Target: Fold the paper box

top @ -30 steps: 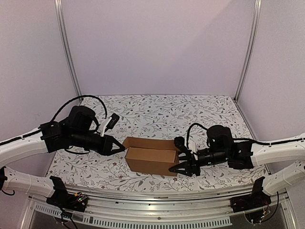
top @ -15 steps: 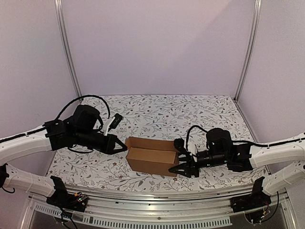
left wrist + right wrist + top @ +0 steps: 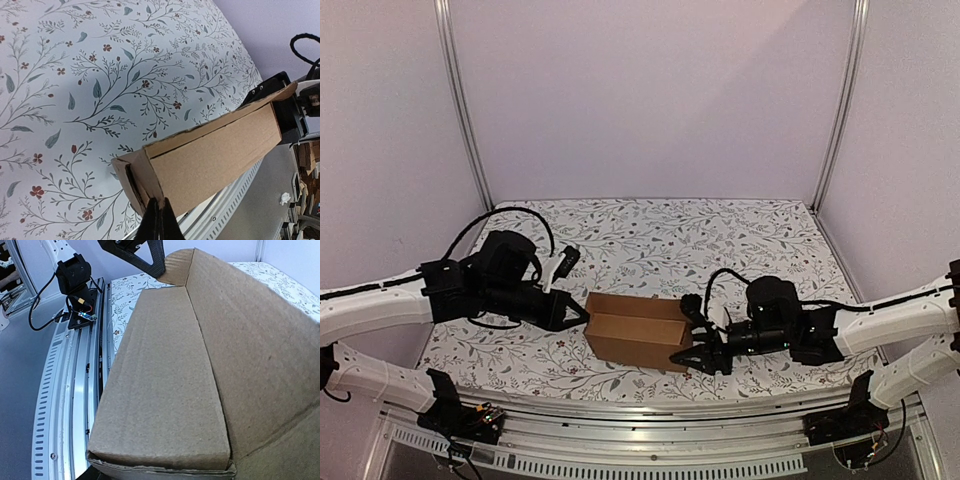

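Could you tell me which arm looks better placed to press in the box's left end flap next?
Left, probably: its shut gripper already points at the box's left end, while the right gripper sits at the opposite end.

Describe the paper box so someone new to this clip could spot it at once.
Above the floral-patterned table, look near the front edge, between the two black grippers. The paper box is a long plain brown cardboard carton held on its side, one long flap raised: the only unpatterned brown thing there.

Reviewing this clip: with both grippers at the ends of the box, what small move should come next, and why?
Probably the left gripper, shut to a point, should nudge the end flap inward. Its tips touch the paper box at the left end, where that flap stands ajar; the right gripper braces the other end.
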